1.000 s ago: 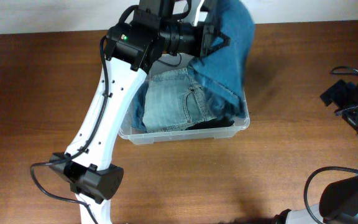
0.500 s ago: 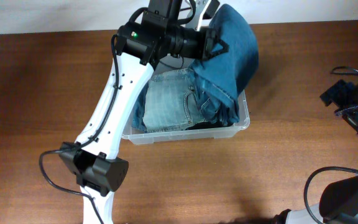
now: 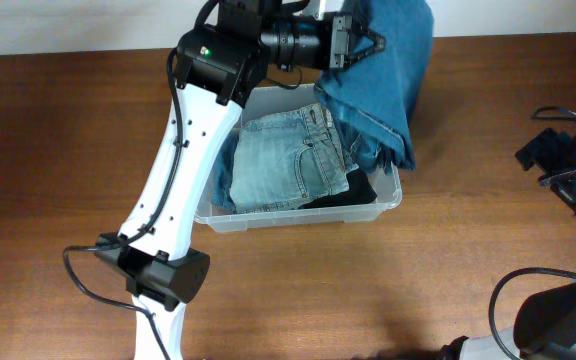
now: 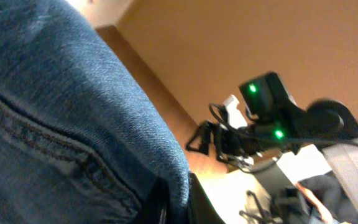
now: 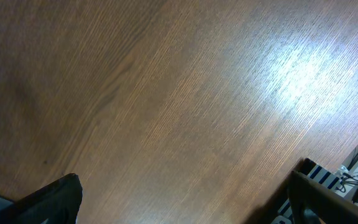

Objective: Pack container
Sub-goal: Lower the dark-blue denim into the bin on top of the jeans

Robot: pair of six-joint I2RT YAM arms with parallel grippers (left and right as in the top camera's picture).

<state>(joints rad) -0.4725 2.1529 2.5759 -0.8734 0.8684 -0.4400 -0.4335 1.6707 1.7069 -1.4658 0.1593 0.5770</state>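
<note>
While the left gripper [image 3: 356, 45] pinches the dark jeans [image 3: 388, 80] above the far right corner of the container [image 3: 298, 216] — it lies below and nearer, long axis left to right — the right gripper [image 5: 185, 193] gapes wide, well apart.

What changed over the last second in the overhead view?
The left pincer, shut on the dark blue jeans, moved toward the top of the view and slightly right, pulling the jeans partly off the right side of the container. The folded light jeans and the container stayed put.
</note>
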